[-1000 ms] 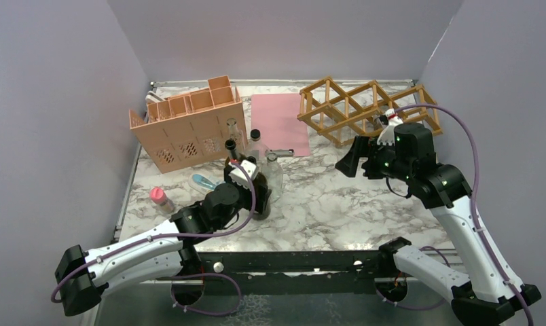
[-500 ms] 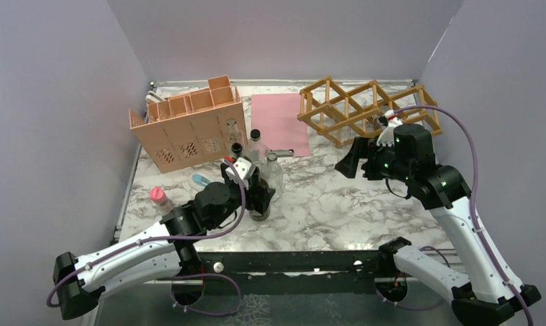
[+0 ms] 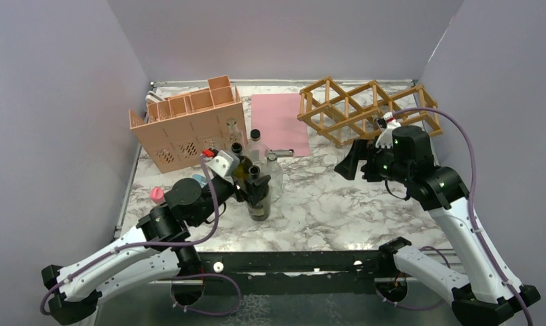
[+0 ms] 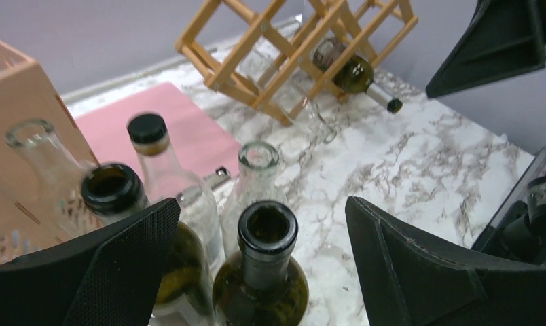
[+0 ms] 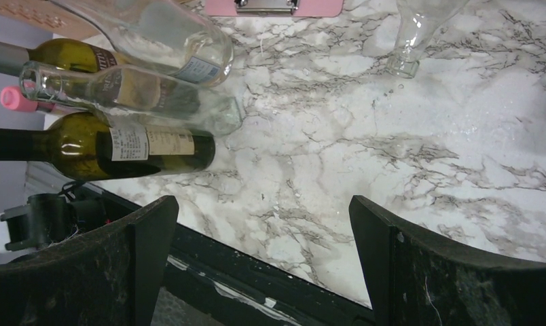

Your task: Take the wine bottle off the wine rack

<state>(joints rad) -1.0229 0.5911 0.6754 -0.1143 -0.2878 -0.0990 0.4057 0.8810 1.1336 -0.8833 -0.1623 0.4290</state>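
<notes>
The wine bottle (image 4: 348,71) is lying tilted in a cell of the wine rack (image 4: 229,80) at the worktop's (image 4: 426,156) far right, its neck sticking out. The right pincer (image 5: 262,200) is hovering just in front of the rack, spread wide and empty. The left pincer (image 4: 262,204) is gaping wide too, flanking an upright dark bottle (image 4: 260,292) without touching it, with clear bottles (image 4: 257,170) standing beside it.

no legible text on bottle labels (image 5: 151,142)
</notes>
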